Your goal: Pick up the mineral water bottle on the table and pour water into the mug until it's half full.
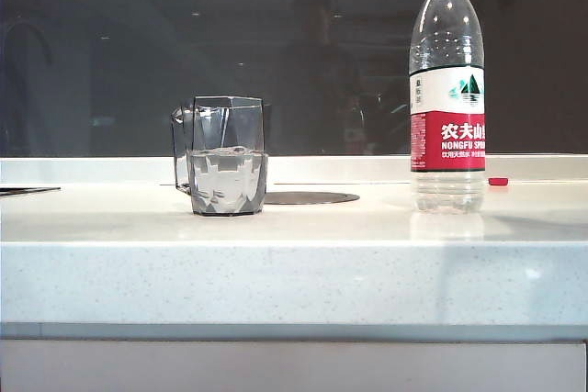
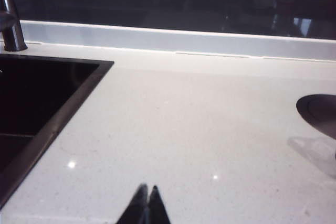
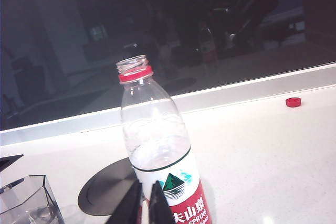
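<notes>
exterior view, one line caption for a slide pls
Uncapped mineral water bottle stands on the table right of the roughly half-full mug; red cap behind it, no gripper in frame.

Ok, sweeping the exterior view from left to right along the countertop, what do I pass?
Clear grey-tinted faceted mug about half full of water → flat dark round disc set in the white speckled table → tall clear plastic mineral water bottle, uncapped → small red cap lying behind it. Neither gripper shows in this view.

bottle upright right of mug
</notes>
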